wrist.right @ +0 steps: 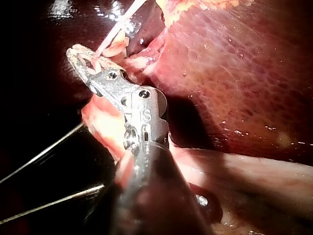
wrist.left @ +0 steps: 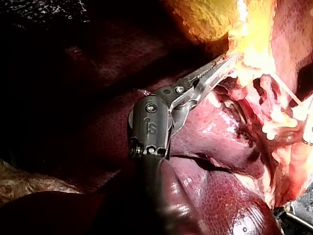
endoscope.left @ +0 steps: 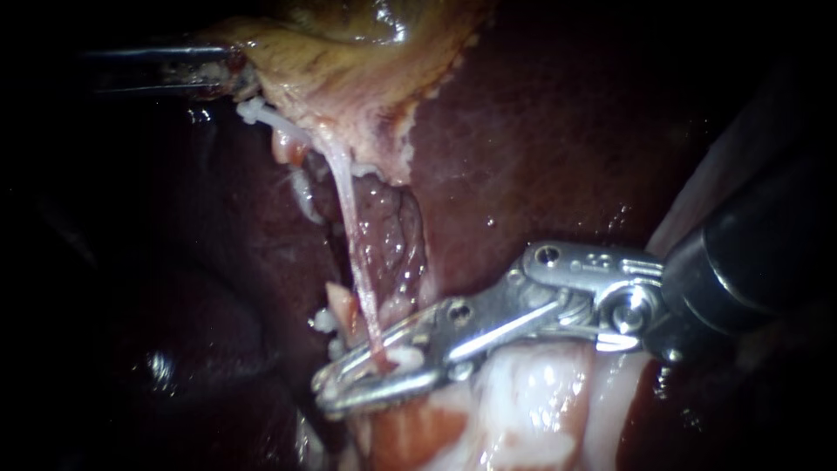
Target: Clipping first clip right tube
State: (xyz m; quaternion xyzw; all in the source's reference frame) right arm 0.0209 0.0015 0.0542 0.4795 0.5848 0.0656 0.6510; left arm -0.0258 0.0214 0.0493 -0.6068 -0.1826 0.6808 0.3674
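Note:
A thin pale tube (endoscope.left: 349,201) runs taut from the gallbladder (endoscope.left: 349,61) down across the dark liver (endoscope.left: 540,148). My right instrument (endoscope.left: 349,384) comes in from the right. Its long slotted jaws lie on either side of the tube's lower end with their tips meeting, shut on it. In the right wrist view the same jaws (wrist.right: 83,58) enclose the tube (wrist.right: 117,27) beside the liver (wrist.right: 234,83). My left instrument (endoscope.left: 231,74), at the upper left, is shut on the gallbladder's edge. The left wrist view shows its toothed jaws (wrist.left: 227,61) closed on yellow gallbladder tissue (wrist.left: 205,19).
Pale fatty tissue (endoscope.left: 532,392) lies under my right instrument's jaws. A short reddish stump (endoscope.left: 342,305) stands just left of the tube. A dark liver lobe (endoscope.left: 174,305) fills the left side. Two thin metal lines show beside my right instrument's shaft.

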